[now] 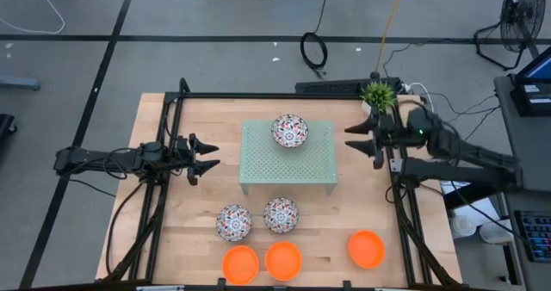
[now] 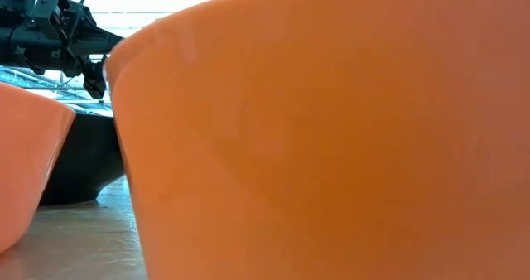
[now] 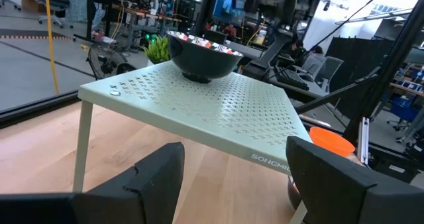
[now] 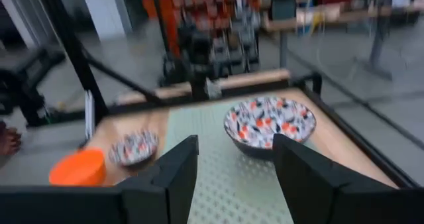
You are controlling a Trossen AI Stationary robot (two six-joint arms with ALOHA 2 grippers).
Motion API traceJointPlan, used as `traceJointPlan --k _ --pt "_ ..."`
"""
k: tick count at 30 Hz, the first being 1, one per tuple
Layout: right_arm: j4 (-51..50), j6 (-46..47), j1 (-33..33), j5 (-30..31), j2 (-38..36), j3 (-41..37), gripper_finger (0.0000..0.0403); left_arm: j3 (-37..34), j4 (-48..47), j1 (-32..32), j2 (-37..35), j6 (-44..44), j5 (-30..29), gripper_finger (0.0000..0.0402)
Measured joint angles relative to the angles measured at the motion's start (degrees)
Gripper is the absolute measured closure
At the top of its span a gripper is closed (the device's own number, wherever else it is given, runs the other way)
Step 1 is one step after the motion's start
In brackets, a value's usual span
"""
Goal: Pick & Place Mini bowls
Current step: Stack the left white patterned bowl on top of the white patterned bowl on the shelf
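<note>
One floral bowl point(image 1: 289, 130) sits on top of the pale green perforated rack point(image 1: 258, 166); it also shows in the left wrist view point(image 3: 202, 55) and the right wrist view point(image 4: 269, 125). Two floral bowls point(image 1: 233, 222) point(image 1: 281, 213) rest on the table in front of the rack. Three orange bowls point(image 1: 240, 263) point(image 1: 283, 260) point(image 1: 366, 248) stand along the near edge; one point(image 2: 331, 131) fills the low view. My left gripper point(image 1: 207, 158) is open left of the rack. My right gripper point(image 1: 357, 141) is open right of the rack. Both are empty.
A small green plant point(image 1: 377, 93) stands at the table's far right corner. Black frame rails point(image 1: 168, 196) point(image 1: 405, 213) run along the table's left and right sides. Bare wood point(image 1: 207, 119) lies between the rack and the left rail.
</note>
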Motion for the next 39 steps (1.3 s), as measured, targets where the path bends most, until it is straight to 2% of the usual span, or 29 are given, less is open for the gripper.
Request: traceJointPlan --k 4,7,10,16,18,24,28,30,32,36,39 --pt "11.51 2.32 1.07 -5.02 -5.29 -9.65 0.0222 0.0 0.0 -0.02 0.0 -0.02 0.0 0.0133" --pt "16.7 2.89 1.32 -10.17 -6.79 -13.82 0.0221 -0.04 2.51 0.0 0.02 -2.03 -0.01 0.0133" --pt "19.85 2.81 1.47 -12.39 -7.3 -16.38 0.0221 -0.02 5.94 -0.26 0.0 -3.27 0.72 0.0133" --pt "23.03 2.73 1.45 -11.69 -7.15 -18.21 0.0226 0.0 9.37 -3.42 3.14 -1.41 12.49 0.0133" --pt "23.19 2.88 1.45 -11.76 -7.17 -18.21 0.0226 -0.02 11.03 -5.34 5.48 -1.41 13.97 0.0133" --pt "24.35 3.27 1.47 -11.76 -7.13 -18.21 0.0227 -0.03 23.69 -14.18 17.2 1.11 13.4 0.0133" --pt "25.07 5.58 1.47 -11.81 -7.17 -18.19 0.0227 2.61 27.78 -20.47 24.6 -9.84 7.2 0.0133" --pt "25.05 5.87 1.45 -11.82 -7.16 -18.2 0.0227 7.13 22.69 -23.41 26.87 -14.6 4.43 0.0133" --pt "25.38 5.59 1.45 -11.8 -7.17 -18.21 0.0227 13.06 9.21 -25.83 28.82 -19.12 1.18 0.0133" --pt "28.36 4.31 1.45 -11.8 -7.17 -18.19 0.0227 27.13 -21.37 -30.0 35.95 -34.68 -7.91 0.0133" --pt "32.79 3.81 1.45 -11.8 -7.15 -18.19 0.0228 35.57 -35.2 -31.37 42.4 -45.3 -8.57 0.0133"
